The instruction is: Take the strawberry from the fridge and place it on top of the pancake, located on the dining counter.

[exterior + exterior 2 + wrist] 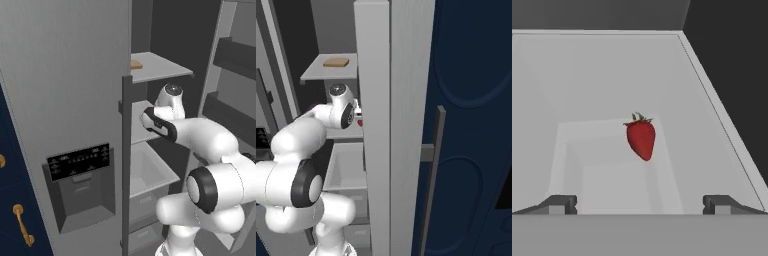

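The strawberry [641, 139] lies on a grey shelf [602, 80] inside the fridge [65, 100], at the centre of the hand view, leafy cap toward the top of the frame, tip toward the bottom. In the right base view it shows as a red speck at centre left, beside the arm's wrist. The gripper [640, 204] is fully open and empty; its fingers [559, 204] rise at the bottom corners, well short of the berry. The berry is probably light, soft, easily bruised and prone to rolling. Grip it across the widest part of the body, below the cap, with low force.
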Motion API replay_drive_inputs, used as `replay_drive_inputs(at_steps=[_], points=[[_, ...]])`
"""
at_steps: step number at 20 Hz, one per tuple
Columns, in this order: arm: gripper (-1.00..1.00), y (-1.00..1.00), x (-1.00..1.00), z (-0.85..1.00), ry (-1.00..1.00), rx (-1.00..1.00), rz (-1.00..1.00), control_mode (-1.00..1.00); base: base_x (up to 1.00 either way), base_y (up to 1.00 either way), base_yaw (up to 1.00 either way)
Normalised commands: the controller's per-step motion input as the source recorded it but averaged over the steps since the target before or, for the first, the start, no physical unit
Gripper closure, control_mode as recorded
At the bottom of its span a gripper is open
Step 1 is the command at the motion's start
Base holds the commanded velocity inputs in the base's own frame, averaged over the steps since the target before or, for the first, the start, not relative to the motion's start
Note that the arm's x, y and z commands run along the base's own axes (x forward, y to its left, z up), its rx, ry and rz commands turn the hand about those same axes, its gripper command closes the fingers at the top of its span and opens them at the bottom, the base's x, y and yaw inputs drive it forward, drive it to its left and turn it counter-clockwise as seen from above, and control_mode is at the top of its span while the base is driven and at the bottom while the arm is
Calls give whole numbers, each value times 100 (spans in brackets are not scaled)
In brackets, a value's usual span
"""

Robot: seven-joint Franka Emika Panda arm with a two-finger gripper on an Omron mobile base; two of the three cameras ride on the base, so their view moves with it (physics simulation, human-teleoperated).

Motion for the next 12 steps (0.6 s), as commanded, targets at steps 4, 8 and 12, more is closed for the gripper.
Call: replay_drive_inputs(at_steps=[4, 8, 12], points=[[-100, -1, 59, -23, 0, 0, 0, -100, 0, 0, 0], [-100, 0, 65, -15, 0, 0, 0, -100, 0, 0, 0], [-100, 0, 45, -29, 0, 0, 0, -100, 0, 0, 0]])
